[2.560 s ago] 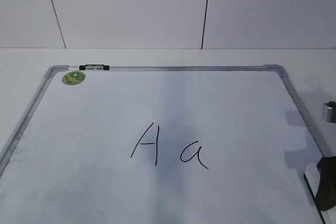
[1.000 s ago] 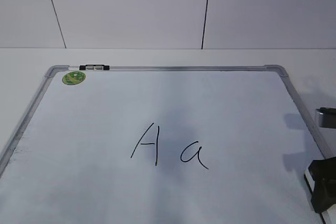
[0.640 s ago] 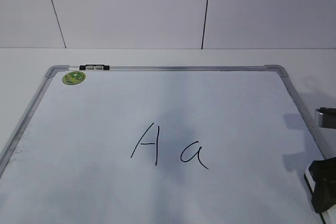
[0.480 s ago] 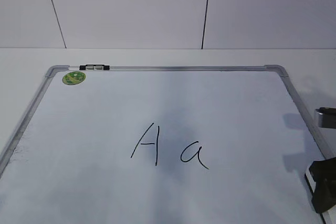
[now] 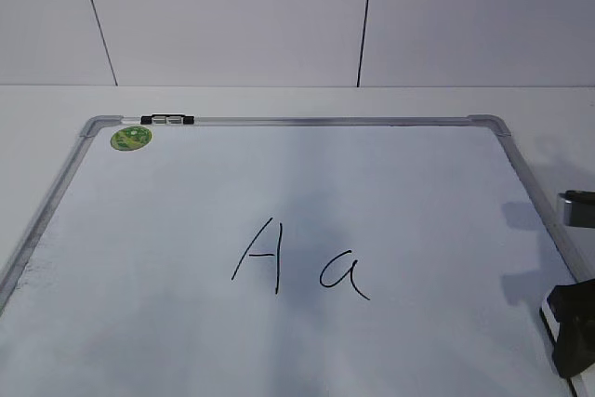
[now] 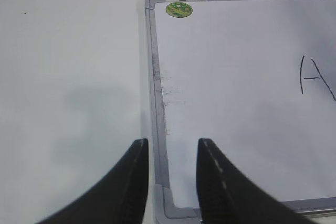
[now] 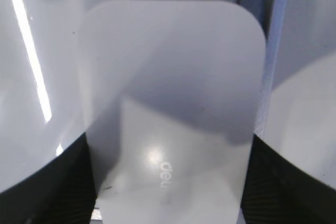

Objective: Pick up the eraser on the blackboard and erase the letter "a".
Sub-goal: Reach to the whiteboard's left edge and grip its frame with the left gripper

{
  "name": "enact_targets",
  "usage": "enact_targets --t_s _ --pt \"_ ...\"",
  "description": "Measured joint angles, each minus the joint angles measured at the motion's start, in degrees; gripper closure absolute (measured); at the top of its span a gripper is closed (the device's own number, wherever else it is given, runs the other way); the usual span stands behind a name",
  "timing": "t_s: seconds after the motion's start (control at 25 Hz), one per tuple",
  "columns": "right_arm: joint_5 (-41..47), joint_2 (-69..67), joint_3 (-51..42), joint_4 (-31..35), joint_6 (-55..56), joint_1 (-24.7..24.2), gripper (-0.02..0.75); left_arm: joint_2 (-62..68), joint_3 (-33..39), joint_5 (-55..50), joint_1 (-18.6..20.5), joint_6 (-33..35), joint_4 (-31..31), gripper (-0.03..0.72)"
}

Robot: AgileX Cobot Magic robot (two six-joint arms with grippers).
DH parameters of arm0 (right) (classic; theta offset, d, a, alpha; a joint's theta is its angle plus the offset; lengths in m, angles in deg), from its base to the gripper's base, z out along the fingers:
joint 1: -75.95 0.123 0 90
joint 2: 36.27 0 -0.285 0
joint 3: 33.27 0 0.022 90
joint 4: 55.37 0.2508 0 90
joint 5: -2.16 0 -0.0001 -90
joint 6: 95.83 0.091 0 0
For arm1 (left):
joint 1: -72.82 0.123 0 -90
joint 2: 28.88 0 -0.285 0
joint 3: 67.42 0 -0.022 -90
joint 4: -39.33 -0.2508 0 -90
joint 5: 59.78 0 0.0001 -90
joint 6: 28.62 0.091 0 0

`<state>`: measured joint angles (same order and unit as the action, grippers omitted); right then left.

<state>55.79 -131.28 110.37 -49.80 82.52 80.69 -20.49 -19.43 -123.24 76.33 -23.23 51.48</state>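
Since a few seconds ago, the right pincer [image 5: 572, 337] has been sinking at the framed white dry-erase blackboard's [image 5: 279, 192] four o'clock edge. Its jaws are straddling the flat white rounded plastic eraser [image 7: 170, 114], grey logo showing; whether they are gripping, I cannot tell.

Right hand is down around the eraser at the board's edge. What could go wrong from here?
The eraser sits between the right hand's fingers close to the frame; a loose pinch may let it slip or catch there.

The "a" lies right beside the "A", so a wide wipe may smudge both.
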Motion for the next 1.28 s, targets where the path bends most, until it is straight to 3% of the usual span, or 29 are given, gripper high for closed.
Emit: enact_targets --t_s 0.24,0.72,1.28 --pt "2.1 -0.5 1.6 0.2 0.1 0.0 0.200 0.0 0.0 0.1 0.0 0.0 0.0 0.453" --pt "14.3 -0.5 15.1 0.5 1.3 0.0 0.200 0.0 0.0 0.1 0.0 0.0 0.0 0.454" --pt "15.4 -0.5 20.8 2.1 2.8 2.0 0.201 0.0 0.0 0.1 0.0 0.0 0.0 0.454"
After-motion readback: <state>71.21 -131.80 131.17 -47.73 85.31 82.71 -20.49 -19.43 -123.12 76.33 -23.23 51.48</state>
